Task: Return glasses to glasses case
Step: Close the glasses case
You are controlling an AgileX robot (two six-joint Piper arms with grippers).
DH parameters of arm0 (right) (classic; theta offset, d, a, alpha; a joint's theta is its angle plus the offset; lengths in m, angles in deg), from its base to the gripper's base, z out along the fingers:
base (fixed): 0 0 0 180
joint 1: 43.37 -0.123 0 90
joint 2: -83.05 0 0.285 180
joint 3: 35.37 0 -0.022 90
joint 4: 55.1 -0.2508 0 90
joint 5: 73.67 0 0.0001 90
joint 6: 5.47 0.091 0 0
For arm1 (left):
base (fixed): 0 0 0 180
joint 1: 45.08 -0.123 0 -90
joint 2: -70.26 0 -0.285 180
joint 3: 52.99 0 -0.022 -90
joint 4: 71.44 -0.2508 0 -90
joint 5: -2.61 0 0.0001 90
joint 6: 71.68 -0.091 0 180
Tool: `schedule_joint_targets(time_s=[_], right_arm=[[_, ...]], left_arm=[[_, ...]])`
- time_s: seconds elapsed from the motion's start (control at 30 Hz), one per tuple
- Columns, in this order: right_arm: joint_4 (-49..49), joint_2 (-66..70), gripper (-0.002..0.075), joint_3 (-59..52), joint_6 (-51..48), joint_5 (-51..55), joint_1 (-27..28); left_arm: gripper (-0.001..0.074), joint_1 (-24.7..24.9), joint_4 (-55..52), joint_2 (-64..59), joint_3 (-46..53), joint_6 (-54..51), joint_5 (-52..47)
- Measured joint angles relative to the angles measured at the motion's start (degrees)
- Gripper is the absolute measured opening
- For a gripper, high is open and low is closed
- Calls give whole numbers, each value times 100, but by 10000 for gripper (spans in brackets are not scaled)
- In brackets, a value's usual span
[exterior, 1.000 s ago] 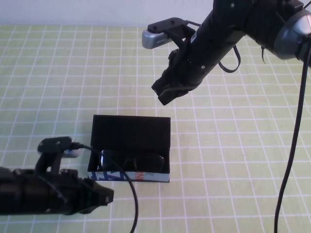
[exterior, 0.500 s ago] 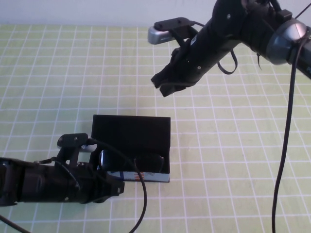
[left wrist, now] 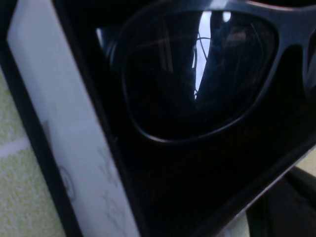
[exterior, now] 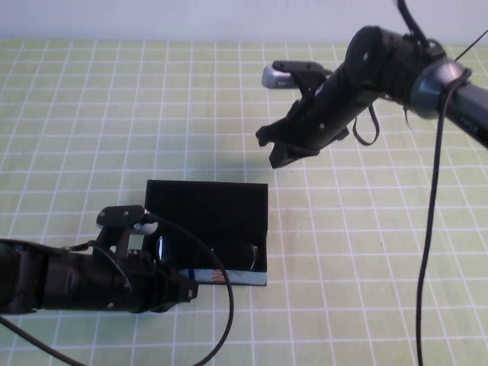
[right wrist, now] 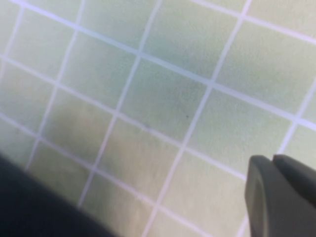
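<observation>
I see the case (exterior: 206, 229) lying open near the table's (exterior: 91, 114) front edge, left of centre, with the glasses (exterior: 206, 252) inside it. My left gripper (exterior: 179, 291) sits low at the case's front left corner. My right gripper (exterior: 278, 149) hangs above the table behind the case, toward the far edge.

Even bright light, soft shadows, glare on glasses (left wrist: 197, 74), wrist views blurred

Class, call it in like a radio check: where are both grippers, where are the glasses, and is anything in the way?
Left gripper low at glasses case front. Right gripper raised behind case, holding nothing. Glasses lying inside open case, lid up.
</observation>
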Motion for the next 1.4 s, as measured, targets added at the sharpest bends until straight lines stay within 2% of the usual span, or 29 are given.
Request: schedule_joint_targets(time_s=[0.3, 0.63, 0.77, 1.13, 1.4], right_arm=[[-499, 490, -11, 0, 0, -182, 0], [-1419, 544, -11, 0, -653, 824, 0], [-1446, 544, -11, 0, -796, 1130, 0], [-1446, 157, -11, -12, -872, 1180, 0], [-1464, -324, -11, -451, -1051, 1201, -138]], left_arm=[[-2, 0, 0, 0, -2, 0, 0], [-2, 0, 0, 0, -2, 0, 0], [-2, 0, 0, 0, -2, 0, 0], [-2, 0, 0, 0, -2, 0, 0], [-2, 0, 0, 0, -2, 0, 0]])
